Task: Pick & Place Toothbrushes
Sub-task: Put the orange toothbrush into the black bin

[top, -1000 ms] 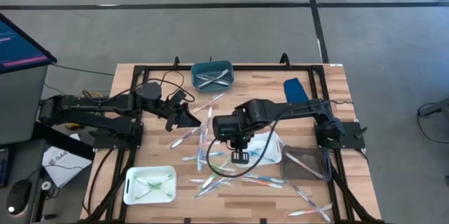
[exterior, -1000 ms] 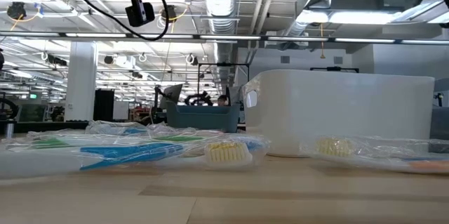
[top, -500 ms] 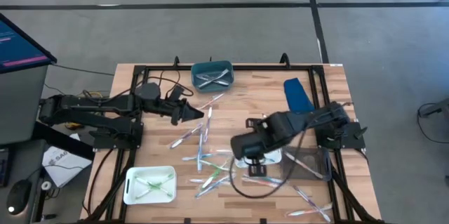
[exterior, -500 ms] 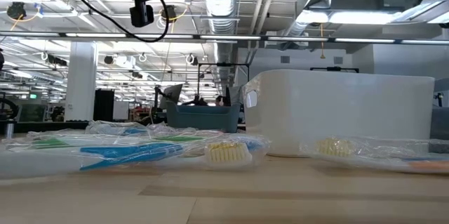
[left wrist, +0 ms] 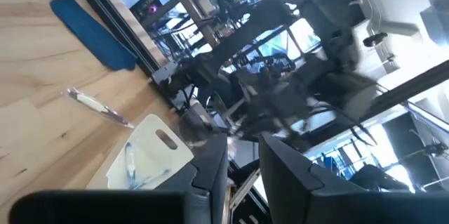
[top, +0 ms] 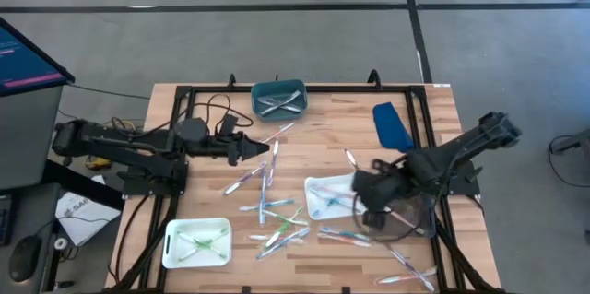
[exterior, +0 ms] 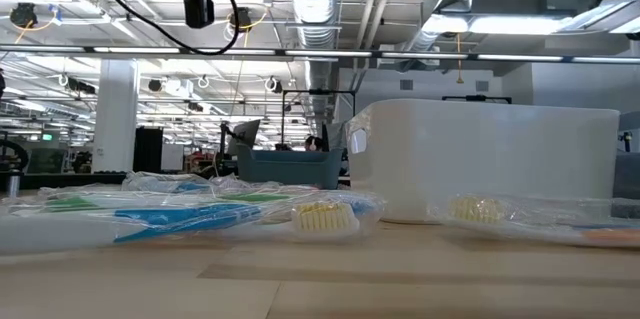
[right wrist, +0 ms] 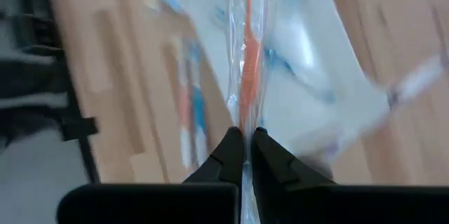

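Wooden table (top: 323, 147): right gripper (right wrist: 243, 155) pinches an orange toothbrush (right wrist: 247, 69); left gripper (left wrist: 242, 155) slightly spread.

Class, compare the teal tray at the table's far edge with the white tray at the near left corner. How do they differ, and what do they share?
Colour: the teal tray is dark blue-green; the white tray is pale.
Place: the teal tray sits at the far edge near the middle; the white tray sits at the near left corner.
Contents: the teal tray holds whitish toothbrushes; the white tray holds green toothbrushes.
Shared: both are rectangular, open-topped and hold a few toothbrushes.
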